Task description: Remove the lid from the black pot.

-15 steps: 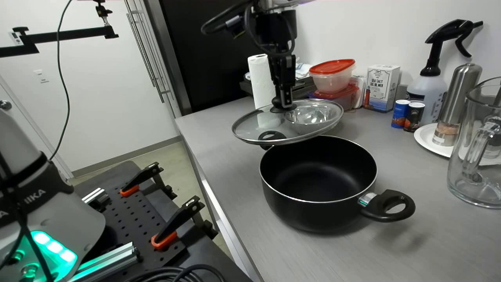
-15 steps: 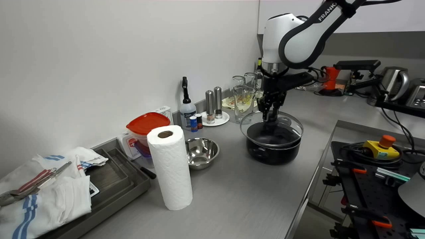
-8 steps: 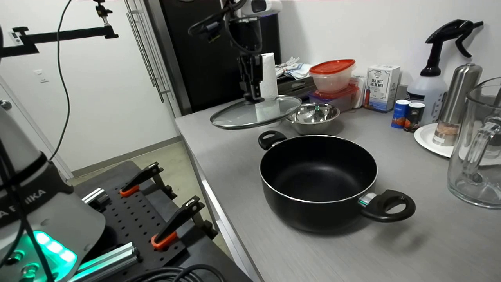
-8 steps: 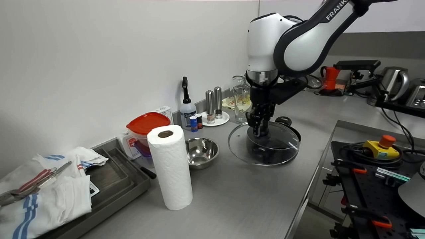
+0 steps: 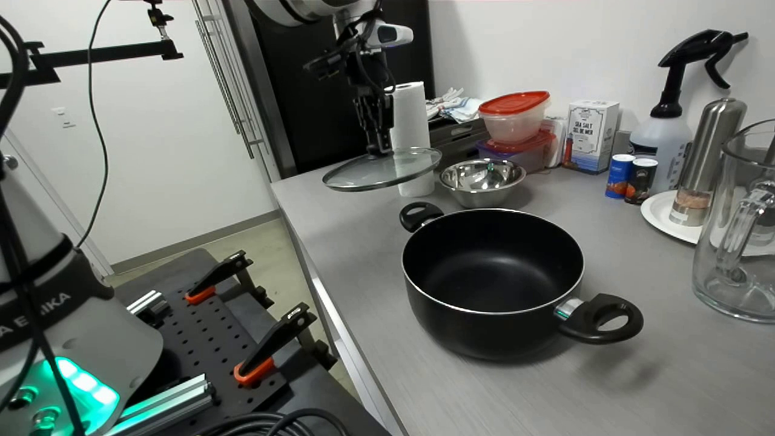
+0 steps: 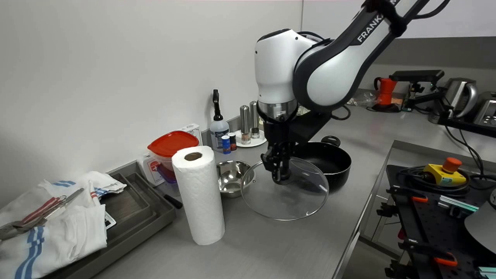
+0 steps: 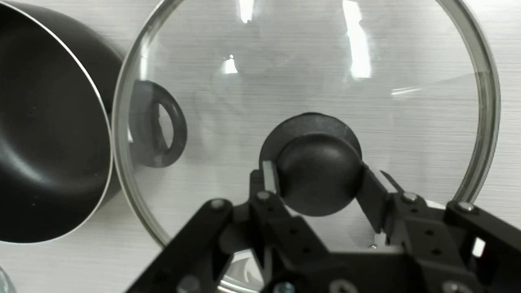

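The black pot [image 5: 490, 330] stands uncovered on the grey counter, its dark inside visible; it also shows in an exterior view [image 6: 339, 178] and at the left of the wrist view [image 7: 44, 134]. The round glass lid [image 5: 375, 172] hangs in the air beside the pot, slightly tilted; it also shows in an exterior view [image 6: 286, 201]. My gripper [image 5: 379, 147] is shut on the lid's black knob, one finger on each side of it, as the wrist view shows [image 7: 315, 175]. In the wrist view the lid [image 7: 293, 53] overlaps one pot handle [image 7: 175, 122], seen through the glass.
A small steel bowl [image 5: 482, 188] and a paper towel roll [image 6: 199, 197] stand near the lid. Red-lidded containers [image 6: 172, 144] and a grey tray [image 6: 143, 221] with towels lie beyond. A glass pitcher [image 5: 735, 242] stands near the pot. The counter's front edge [image 6: 358, 228] is close.
The lid, held by my gripper, has moved off from above the pot, away from it toward the paper towel roll. The pot has stayed in place and its opening is now uncovered.
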Available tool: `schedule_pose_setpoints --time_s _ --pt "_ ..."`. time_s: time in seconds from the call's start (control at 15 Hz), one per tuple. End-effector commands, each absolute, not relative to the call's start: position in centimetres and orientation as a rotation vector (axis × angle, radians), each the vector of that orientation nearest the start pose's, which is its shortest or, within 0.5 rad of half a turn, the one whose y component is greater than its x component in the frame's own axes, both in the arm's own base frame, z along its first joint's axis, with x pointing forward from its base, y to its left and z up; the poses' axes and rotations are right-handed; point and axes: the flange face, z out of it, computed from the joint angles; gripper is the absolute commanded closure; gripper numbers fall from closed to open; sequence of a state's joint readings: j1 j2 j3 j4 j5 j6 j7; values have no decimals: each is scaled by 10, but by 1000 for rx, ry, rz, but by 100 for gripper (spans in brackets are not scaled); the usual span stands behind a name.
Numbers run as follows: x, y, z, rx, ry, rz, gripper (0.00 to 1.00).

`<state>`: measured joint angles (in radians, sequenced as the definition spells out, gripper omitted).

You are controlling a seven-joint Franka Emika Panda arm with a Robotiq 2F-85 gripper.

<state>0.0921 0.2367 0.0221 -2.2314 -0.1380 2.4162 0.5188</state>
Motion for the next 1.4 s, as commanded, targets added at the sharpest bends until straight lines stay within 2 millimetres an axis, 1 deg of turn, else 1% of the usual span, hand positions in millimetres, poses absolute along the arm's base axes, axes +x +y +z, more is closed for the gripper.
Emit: schedule_pose_setpoints --time_s 0.0,0.27,0.6,0.8,1.07,1.33 --pt "570 74 247 -3195 430 35 75" --pt "582 75 219 -3179 390 70 75" --pt "586 76 189 -3163 314 110 75" --pt "587 74 176 -3156 285 141 75" --pt "586 67 160 -3125 250 177 75" --pt "584 58 146 -3080 214 161 75"
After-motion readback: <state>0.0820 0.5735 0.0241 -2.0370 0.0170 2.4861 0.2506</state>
